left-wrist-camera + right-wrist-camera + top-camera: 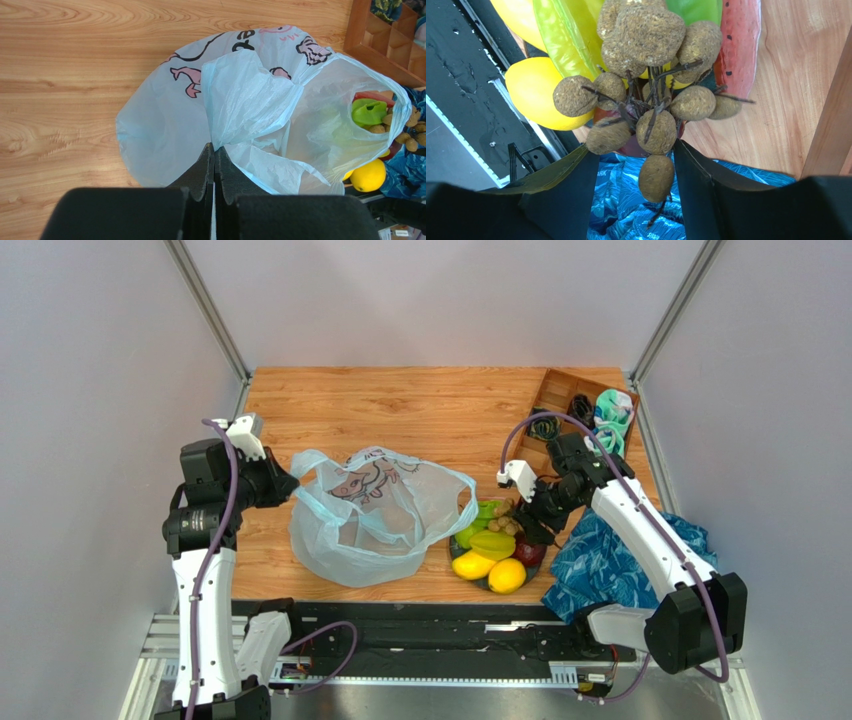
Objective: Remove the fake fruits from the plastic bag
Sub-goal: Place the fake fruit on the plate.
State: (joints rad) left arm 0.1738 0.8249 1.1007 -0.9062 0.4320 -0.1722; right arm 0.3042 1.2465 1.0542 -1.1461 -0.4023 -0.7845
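The left gripper clamps the plastic bag. Right of the bag, the right gripper gapes around the grape bunch.

I see the plastic bag slumped on the counter, translucent pale blue with a pink cartoon print, its mouth facing right. The fake fruits are piled at that mouth: yellow lemons, starfruit, dark apple, brown grape bunch and watermelon slice. The nearest ones possibly touch the rim.
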